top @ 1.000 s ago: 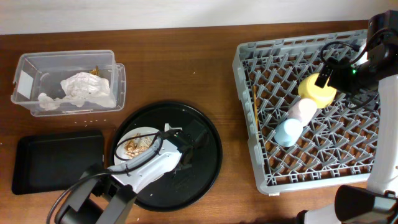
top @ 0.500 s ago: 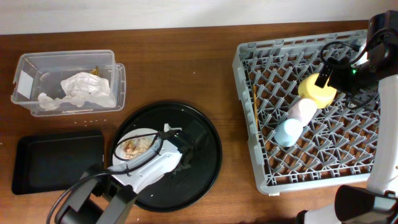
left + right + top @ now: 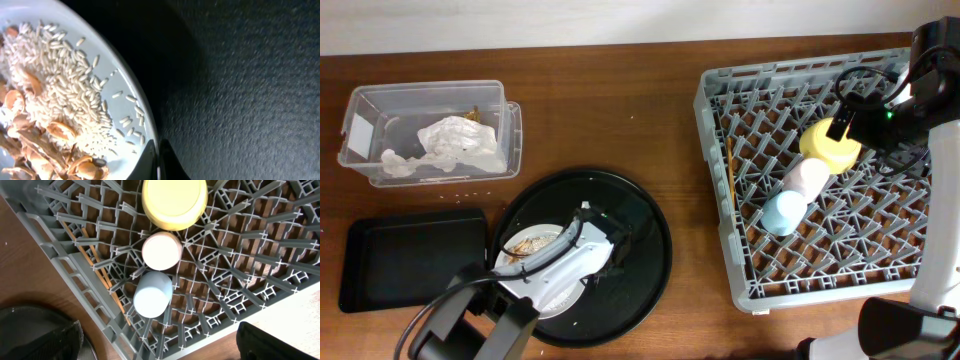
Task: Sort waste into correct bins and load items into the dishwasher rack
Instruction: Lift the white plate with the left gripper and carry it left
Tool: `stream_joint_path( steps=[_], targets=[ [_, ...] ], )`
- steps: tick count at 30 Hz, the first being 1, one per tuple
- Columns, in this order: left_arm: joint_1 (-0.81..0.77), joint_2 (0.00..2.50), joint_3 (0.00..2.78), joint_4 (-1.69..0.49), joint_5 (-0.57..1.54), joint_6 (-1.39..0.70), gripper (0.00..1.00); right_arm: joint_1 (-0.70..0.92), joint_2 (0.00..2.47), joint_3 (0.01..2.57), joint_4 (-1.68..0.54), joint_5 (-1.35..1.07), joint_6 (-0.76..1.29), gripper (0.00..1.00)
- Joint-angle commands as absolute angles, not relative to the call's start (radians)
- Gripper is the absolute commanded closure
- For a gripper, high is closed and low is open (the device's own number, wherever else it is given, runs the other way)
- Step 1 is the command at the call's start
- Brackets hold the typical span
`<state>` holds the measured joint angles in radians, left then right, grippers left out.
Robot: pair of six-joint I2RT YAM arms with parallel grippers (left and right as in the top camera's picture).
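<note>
So, left pincer [image 3: 159, 161]: clamped shut on the rim of the plate [image 3: 132, 82], barely in view at the bottom of the left wrist shot.
plate: pale grey, sitting on the left part of the round tray [image 3: 645, 235], right up at its edge. Partly hidden from overhead.
scraps [image 3: 60, 100]: heap of rice plus brown shell-looking bits, all on the plate, with a few loose grains near the rim.
round tray: black, middle of the table [image 3: 620, 110], with the flat tray [image 3: 410, 265] just to its left.
box [image 3: 420, 88]: clear, behind the flat tray. It's got the napkin [image 3: 460, 142] in it and a bit of gold wrapper [image 3: 475, 113] by the back wall.
right pincer [image 3: 160, 332]: wide open, holding nothing, hanging over the rack [image 3: 280, 245].
rack: big grey lattice thing on the right side of the table.
bowls: yellow bowl [image 3: 828, 145], pink bowl [image 3: 807, 178] and blue bowl [image 3: 783, 212] are in a row among the pegs, each one touching the next. Yellow is farthest back, blue nearest the front.
chopsticks [image 3: 730, 175]: lying in the rack along its left wall, just left of the bowls.
</note>
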<state>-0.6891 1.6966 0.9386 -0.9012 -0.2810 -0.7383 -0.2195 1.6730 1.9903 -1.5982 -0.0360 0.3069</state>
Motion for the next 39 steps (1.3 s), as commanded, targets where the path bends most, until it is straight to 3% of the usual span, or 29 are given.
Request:
stream_joint_path(
  steps=[1,13,22,31,39],
  targets=[
    [-0.691,1.707,1.000,-0.959,-0.278,-0.748,0.99,-0.223,1.679,1.992,-1.601,-0.041,0.308,0.01],
    [-0.691,1.705,1.208,-1.165,-0.292,-0.748,0.99,-0.223,1.679,1.992,-1.601,-0.041,0.308,0.01],
    [-0.648,1.699,1.393,-1.353,-0.453,-0.747,0.99,-0.223,1.679,1.992,-1.601,-0.041,0.308,0.01],
    [-0.339,1.664,1.415,-1.296,-0.438,-0.649,0.99,-0.223,1.679,1.992,-1.601,-0.041,0.308,0.01],
    [-0.056,1.611,1.415,-1.109,-0.175,-0.467,0.99,-0.223,1.679,1.992,-1.601,-0.041,0.308,0.01]
  ],
)
